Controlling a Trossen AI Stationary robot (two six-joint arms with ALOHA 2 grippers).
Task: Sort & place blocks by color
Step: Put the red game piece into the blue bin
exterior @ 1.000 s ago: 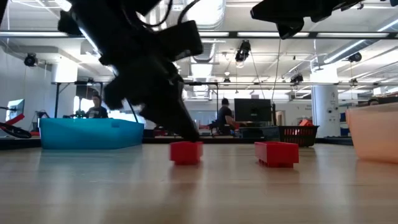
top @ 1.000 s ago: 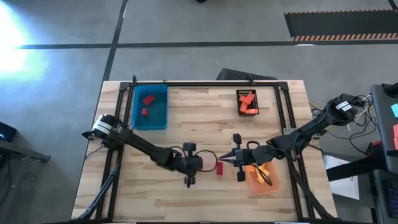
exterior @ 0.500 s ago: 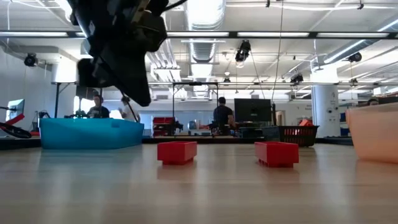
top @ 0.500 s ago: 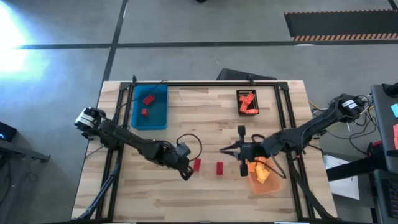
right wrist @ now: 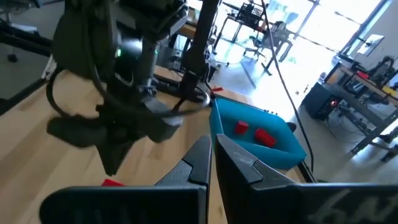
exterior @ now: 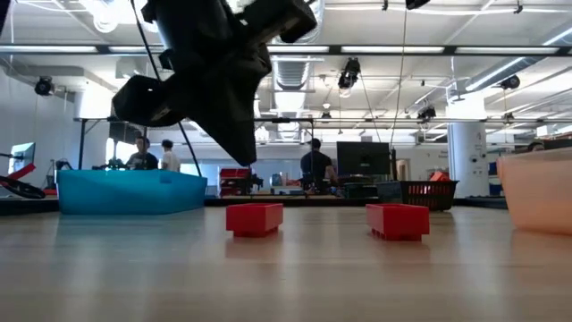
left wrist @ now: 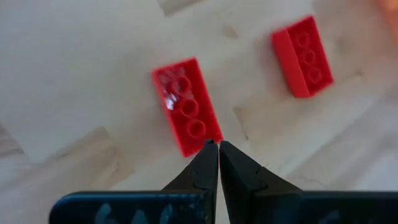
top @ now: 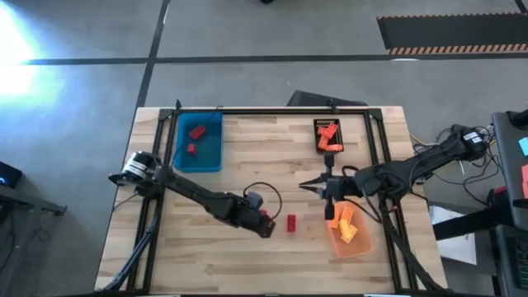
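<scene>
High view is showing the worktop (top: 206,256) from straight above. Nearest the front edge, a translucent orange tray (top: 349,232) is sitting on the right side, holding several orange-yellow blocks (top: 346,226). Just left of it, two red blocks are lying loose on the bare wood: one (top: 291,222) out in the open, the other (left wrist: 186,113) under the tip of the left gripper (top: 266,228). That gripper is hanging just above the worktop with its fingers pressed together and carrying nothing; its tips are pointing at one end of the nearer block. Farther in, the right gripper (top: 309,186) is hovering beyond the orange tray, fingers likewise pinched tight and holding nothing, pointing left across the worktop. At the far left, a blue tray (top: 200,141) is holding two red blocks (top: 196,132). At the far right, a small black tray (top: 328,135) is holding a pile of orange-red blocks (top: 327,139).
</scene>
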